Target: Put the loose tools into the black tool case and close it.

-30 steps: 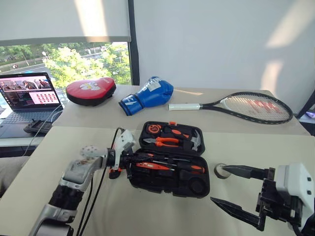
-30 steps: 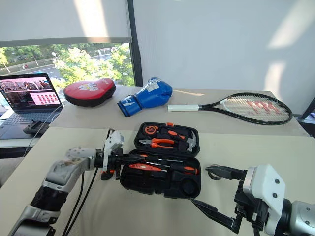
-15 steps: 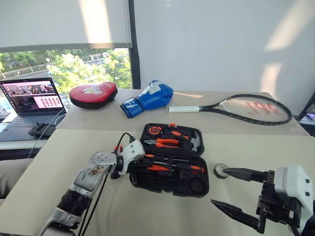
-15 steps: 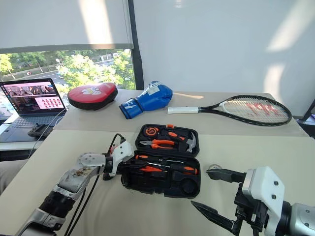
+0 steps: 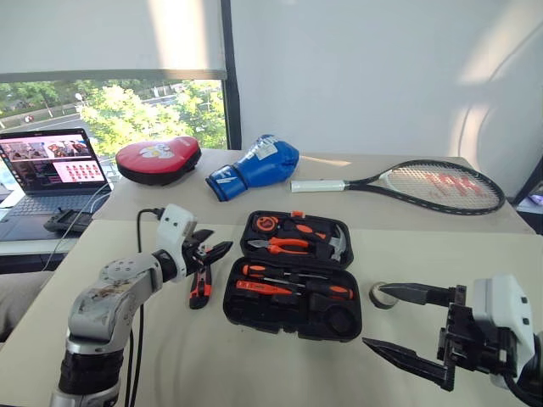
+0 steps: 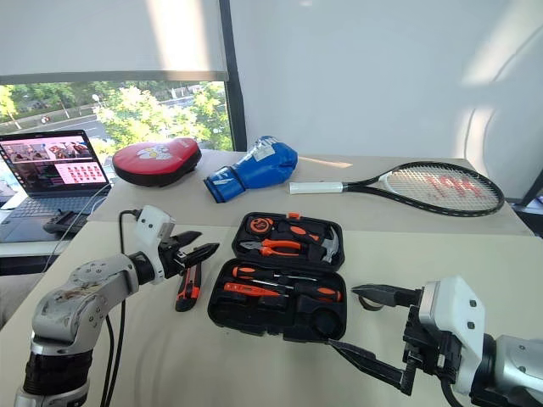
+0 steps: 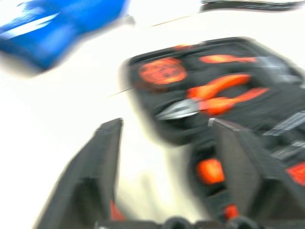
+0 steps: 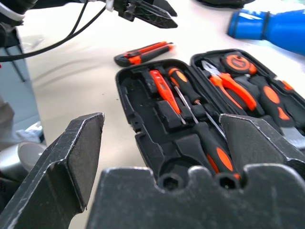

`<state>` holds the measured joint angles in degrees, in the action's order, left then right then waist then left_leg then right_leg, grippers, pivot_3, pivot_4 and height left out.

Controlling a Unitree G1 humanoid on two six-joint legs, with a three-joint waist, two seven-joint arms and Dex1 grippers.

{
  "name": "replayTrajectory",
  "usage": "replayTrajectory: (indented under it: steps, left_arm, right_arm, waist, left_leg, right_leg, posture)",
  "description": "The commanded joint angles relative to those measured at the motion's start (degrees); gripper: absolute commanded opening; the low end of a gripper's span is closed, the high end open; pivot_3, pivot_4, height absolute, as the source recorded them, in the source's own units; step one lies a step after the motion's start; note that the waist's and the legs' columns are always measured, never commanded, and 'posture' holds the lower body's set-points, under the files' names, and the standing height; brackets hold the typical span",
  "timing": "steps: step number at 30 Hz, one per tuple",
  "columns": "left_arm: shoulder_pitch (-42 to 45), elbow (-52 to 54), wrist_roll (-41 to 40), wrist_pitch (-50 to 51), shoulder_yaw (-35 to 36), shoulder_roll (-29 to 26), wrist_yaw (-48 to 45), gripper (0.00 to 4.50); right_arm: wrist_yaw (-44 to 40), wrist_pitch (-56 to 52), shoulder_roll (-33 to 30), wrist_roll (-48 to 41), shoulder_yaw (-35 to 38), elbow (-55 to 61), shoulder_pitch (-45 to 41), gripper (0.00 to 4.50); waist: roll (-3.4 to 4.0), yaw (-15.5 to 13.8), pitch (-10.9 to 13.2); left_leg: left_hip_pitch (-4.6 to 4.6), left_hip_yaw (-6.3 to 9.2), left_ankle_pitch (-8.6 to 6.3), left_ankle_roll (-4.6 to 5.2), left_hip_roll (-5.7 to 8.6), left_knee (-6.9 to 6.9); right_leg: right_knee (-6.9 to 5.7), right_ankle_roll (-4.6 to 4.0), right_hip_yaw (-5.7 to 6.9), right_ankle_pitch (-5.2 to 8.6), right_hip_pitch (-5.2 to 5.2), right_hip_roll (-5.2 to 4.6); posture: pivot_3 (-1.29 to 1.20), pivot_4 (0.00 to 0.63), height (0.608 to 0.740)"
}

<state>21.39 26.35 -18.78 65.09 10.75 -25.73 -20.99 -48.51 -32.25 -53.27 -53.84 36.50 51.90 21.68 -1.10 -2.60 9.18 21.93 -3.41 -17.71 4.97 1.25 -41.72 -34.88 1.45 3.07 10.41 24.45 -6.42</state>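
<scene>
**Tool case open on the table, both claws released**

The black tool case [image 5: 293, 278] is seen lying open on the beige table [image 5: 254, 365], and all places below are given relative to it. In its near half two long screwdrivers with orange-black handles [image 5: 305, 287] and a small all-orange screwdriver [image 5: 254, 287] are seated in their recesses. In its far half orange-handled pliers [image 5: 284, 245], a round orange tape measure [image 5: 265, 224] and a small steel-headed hammer [image 5: 338, 242] are held.

The orange-black utility knife [image 5: 200, 286] is found flat on the table just beside the case's left edge, apart from it. The small tape roll [image 5: 378, 295] is found on the table just beside the case's right edge.

The left gripper [image 5: 206, 252] is held above the table to the left of the case, over the far end of the knife; its fingers are spread and nothing is grasped between them. The right gripper [image 5: 405, 326] is held to the right of the case and nearer the robot; its fingers are spread wide and nothing is grasped, the upper fingertip being seen close to the tape roll.

Beyond the case, on the farther table, a red punch pad [image 5: 157, 159], a blue boxing glove [image 5: 254, 165] and a tennis racket [image 5: 416, 184] are laid. Far to the left of the case an open laptop [image 5: 51, 170] is placed.
</scene>
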Motion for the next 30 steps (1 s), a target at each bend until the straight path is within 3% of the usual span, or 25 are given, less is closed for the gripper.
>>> replayTrajectory:
  steps: [1, 8, 9, 10, 15, 17, 20, 24, 27, 30]
  left_arm:
    - [0.7, 4.1, 2.1, 10.6, -1.0, 2.0, 6.9, 4.49]
    - [-2.1, 3.3, 3.2, 17.7, -3.0, 5.5, 11.3, 4.49]
    - [-2.8, 3.2, 3.4, 17.4, -3.2, 5.4, 11.5, 3.97]
    - [-3.3, 3.2, 3.6, 17.0, -3.2, 5.4, 11.8, 3.76]
    - [-5.0, 3.5, 3.5, 12.1, -2.5, 6.2, 11.7, 1.87]
    - [-5.5, 3.6, 2.8, 8.7, -1.9, 6.2, 10.5, 1.71]
    - [-3.7, 2.9, -4.2, -1.3, 0.7, 4.2, -1.1, 1.71]
    - [2.3, 0.1, -15.0, -8.7, -4.1, -8.1, -29.5, 1.71]
    - [4.2, -4.5, -8.8, -23.8, -15.0, -17.8, -46.4, 1.71]
    - [7.4, -10.7, -4.5, -33.3, -21.8, -20.2, -54.0, 1.71]
  right_arm:
    - [-1.6, 0.9, -1.4, -0.2, 0.2, -1.1, -2.3, 4.5]
    - [-3.2, -0.8, -2.9, -1.5, 2.6, -1.0, -2.5, 4.5]
    - [-3.3, -1.1, -2.9, -1.7, 3.2, -0.8, -2.2, 4.5]
    - [-3.4, -1.4, -2.9, -1.9, 3.8, -0.6, -1.8, 4.5]
    - [-3.1, -1.9, -2.3, -2.3, 4.9, 0.2, -0.5, 4.5]
    - [-2.6, -1.9, -2.1, -2.3, 4.5, 0.4, -0.4, 4.5]
    - [-1.4, -1.8, -1.7, -2.5, 4.0, 0.8, -0.6, 4.5]
    - [-1.2, -1.7, -0.7, -2.4, 5.2, 1.3, 1.0, 4.5]
    - [-1.1, -1.5, 0.2, -1.9, 6.2, 1.8, 2.6, 4.5]
    - [-0.5, -1.6, 0.9, -2.2, 7.7, 2.9, 4.0, 4.5]
  waist:
    - [-0.07, 0.0, 0.0]
    - [-0.2, 0.1, 0.1]
    - [-0.2, 0.1, 0.1]
    - [-0.19, 0.2, 0.1]
    - [-0.18, 0.2, 0.1]
    - [-0.18, 0.2, 0.1]
    - [-0.2, 0.0, 0.1]
    - [-0.35, -0.3, 0.2]
    - [-0.13, 0.0, 0.1]
    - [-0.02, 0.2, 0.1]
  left_leg:
    - [0.0, 0.0, 0.0, -0.01, 0.0, 0.0]
    - [0.03, 0.02, 0.11, -0.27, -0.02, 0.06]
    - [0.02, 0.02, 0.11, -0.29, -0.03, 0.07]
    - [-0.02, 0.02, 0.1, -0.3, -0.03, 0.09]
    - [-0.11, 0.01, -0.12, -0.4, -0.1, 0.12]
    - [-0.11, 0.01, -0.14, -0.42, -0.09, 0.12]
    - [-0.05, 0.01, -0.15, -0.46, -0.1, 0.12]
    - [0.53, 0.01, 0.13, -0.82, -0.1, 0.03]
    - [0.38, -0.1, 0.25, -0.6, -0.04, 0.13]
    - [0.16, -0.45, 0.21, -0.47, 0.03, 0.39]
  right_leg:
    - [0.0, 0.0, 0.0, 0.0, 0.01, 0.02]
    - [-0.02, -0.01, 0.0, 0.0, 0.08, 0.02]
    - [-0.02, -0.01, -0.01, 0.0, 0.08, 0.0]
    - [-0.02, -0.02, -0.04, 0.0, 0.07, -0.05]
    - [-0.02, -0.05, -0.13, 0.0, 0.06, -0.17]
    - [-0.03, -0.05, -0.14, 0.0, 0.06, -0.21]
    - [-0.02, -0.07, -0.14, -0.01, 0.13, -0.22]
    - [-0.09, -0.26, -0.03, -0.1, 0.71, -0.17]
    - [-0.06, -0.33, -0.01, -0.07, 0.6, 0.09]
    - [-0.01, -0.57, -0.07, 0.08, 0.59, 0.09]
  posture:
    - [0.0, 0.15, 0.74]
    - [0.0, 0.15, 0.74]
    - [0.0, 0.15, 0.74]
    - [0.0, 0.15, 0.74]
    - [0.0, 0.15, 0.74]
    - [0.0, 0.15, 0.74]
    - [0.0, 0.15, 0.74]
    - [0.0, 0.15, 0.74]
    - [0.0, 0.15, 0.74]
    - [0.0, 0.15, 0.74]
